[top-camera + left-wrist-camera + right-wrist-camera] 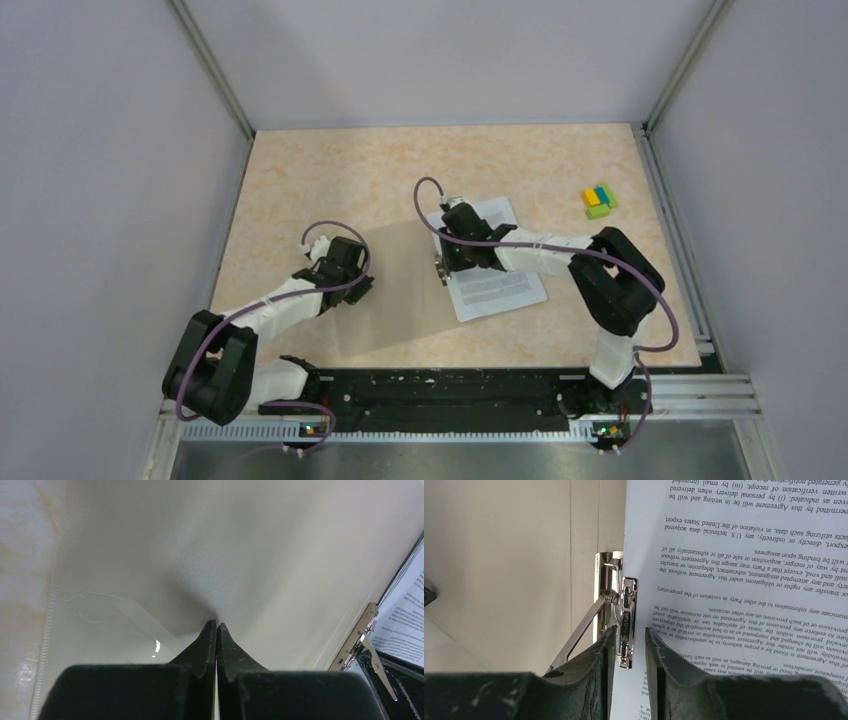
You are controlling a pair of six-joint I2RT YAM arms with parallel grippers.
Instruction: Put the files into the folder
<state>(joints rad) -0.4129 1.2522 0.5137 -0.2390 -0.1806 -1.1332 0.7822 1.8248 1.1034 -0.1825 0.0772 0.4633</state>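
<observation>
Firstly, files (497,287): thin stack of printed white sheets, laid flat on the right half of the opened folder (400,300), left edge brought up to the spine

Metal clip (626,625): fixed along that spine; its clamp plate is seen over the sheets' edge and its lever (579,630) is raised; whether the sheets are pinned cannot be told

Folder: tan card, spread on the table (320,170); a clear pocket (100,625) is noted inside the left cover

Right gripper (630,647): jaws parted a little, set either side of the clamp plate, nothing grasped

Left gripper (216,627): jaws clenched; the tips are judged to be on or just over the left cover, nothing pinched between them

Block cluster (599,199): yellow, blue and green; well apart at the far right, not concerned

Stage, as judged: sheets placed, cover not yet closed

Hazards:
- The sheets could be dragged askew if the paper edge is caught by a finger when the right gripper is drawn back.
- The raised lever could be knocked down onto a misaligned edge.
- The thin cover could slip from the left pinch.
- The cover could be swung onto the right gripper before that arm is clear
</observation>
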